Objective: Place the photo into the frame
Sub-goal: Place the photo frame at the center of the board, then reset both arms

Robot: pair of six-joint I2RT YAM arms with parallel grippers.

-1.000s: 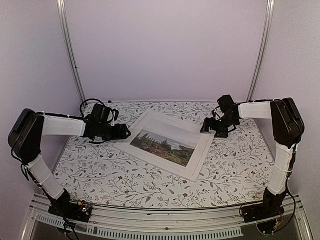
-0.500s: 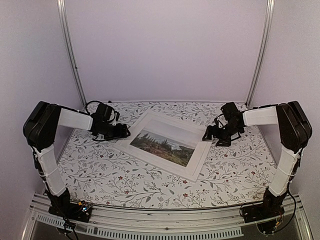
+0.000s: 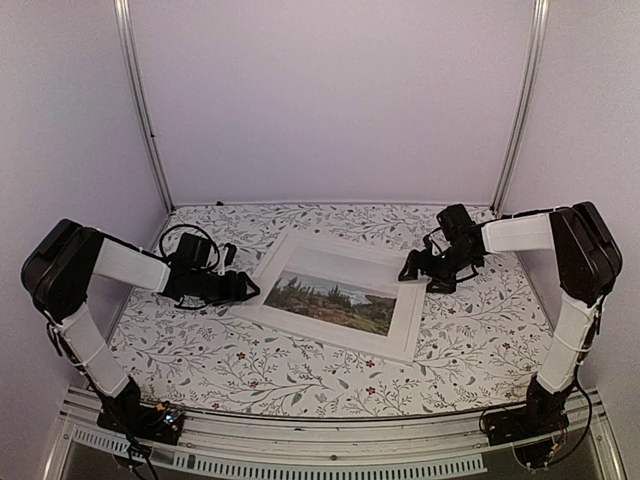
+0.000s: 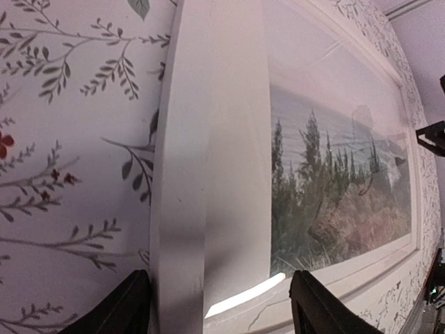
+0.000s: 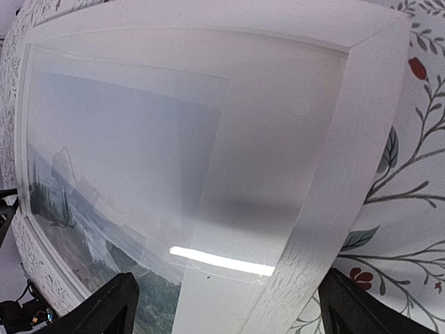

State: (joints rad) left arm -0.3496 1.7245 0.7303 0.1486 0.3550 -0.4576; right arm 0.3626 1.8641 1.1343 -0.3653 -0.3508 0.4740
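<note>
You are viewing one thin white rectangular frame [image 3: 320,333] containing one landscape photo [image 3: 335,298]. The left gripper [image 3: 250,288] and right gripper [image 3: 406,270] are gaping wide, holding nothing.

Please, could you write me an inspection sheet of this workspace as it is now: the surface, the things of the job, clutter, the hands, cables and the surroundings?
surface: table with a floral cover, flat; no damage seen.
job's things: frame lies flat mid-table, turned askew; photo sits inside it, picture side up.
clutter: nothing seen.
hands: left hand open, its fingers either side of the frame's left edge; right hand open at the frame's far right corner; whether they touch it cannot be told.
cables: black loop at the left wrist, off the frame.
surroundings: plain pale walls; two metal posts at the back.
</note>
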